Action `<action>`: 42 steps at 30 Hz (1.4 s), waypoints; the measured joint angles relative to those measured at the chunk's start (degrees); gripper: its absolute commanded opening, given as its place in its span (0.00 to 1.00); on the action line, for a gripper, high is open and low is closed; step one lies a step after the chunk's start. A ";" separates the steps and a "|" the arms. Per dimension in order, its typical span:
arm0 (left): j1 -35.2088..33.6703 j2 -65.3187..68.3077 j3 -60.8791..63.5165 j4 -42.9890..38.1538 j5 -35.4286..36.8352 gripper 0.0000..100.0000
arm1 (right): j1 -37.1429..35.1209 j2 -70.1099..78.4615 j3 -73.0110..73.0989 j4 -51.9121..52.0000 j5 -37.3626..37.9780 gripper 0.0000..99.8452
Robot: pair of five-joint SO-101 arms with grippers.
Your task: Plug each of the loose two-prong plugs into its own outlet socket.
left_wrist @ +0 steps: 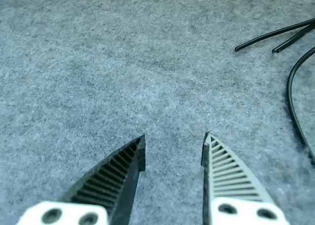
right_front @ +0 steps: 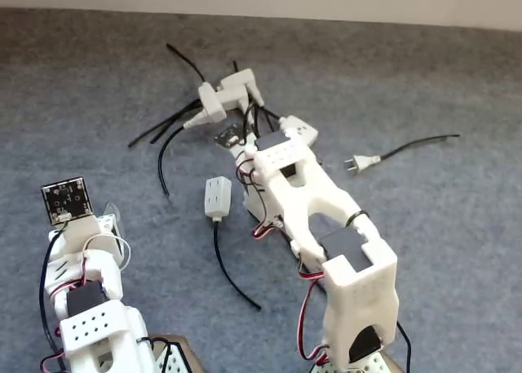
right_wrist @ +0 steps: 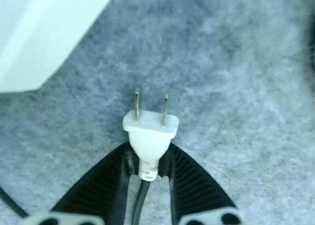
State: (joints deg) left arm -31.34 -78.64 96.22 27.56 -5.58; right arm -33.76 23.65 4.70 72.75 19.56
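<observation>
Pinching plug (right_wrist: 149,134) at cord end: right fingers (right_wrist: 106,180); plug axis along fingers, prongs (right_wrist: 166,108) pointing away. Left fingers (left_wrist: 115,175) spread.

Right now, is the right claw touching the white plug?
Touching. The right wrist view shows the right claw closed against both sides of the white plug.

Bare carpet (left_wrist: 123,62) before left gripper (left_wrist: 174,136) — free passage; black cords (left_wrist: 288,87) lie aside.

Left tool (left_wrist: 174,135) agape, right tool (right_wrist: 149,147) tight.
</observation>
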 measured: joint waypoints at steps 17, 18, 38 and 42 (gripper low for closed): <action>0.00 0.00 0.00 0.00 0.00 0.20 | 20.66 0.26 0.18 7.91 2.81 0.01; 0.00 0.00 0.00 0.00 0.00 0.20 | 22.68 0.35 0.18 9.41 4.57 0.01; 1.14 0.00 0.00 0.00 0.00 0.20 | 27.34 -15.12 -29.01 25.93 11.60 0.01; 5.63 0.00 0.00 0.00 0.00 0.20 | 21.45 -24.62 -27.16 25.93 11.60 0.01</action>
State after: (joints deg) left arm -25.71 -78.64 96.22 27.56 -5.58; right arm -12.31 -0.97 -22.46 98.68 31.16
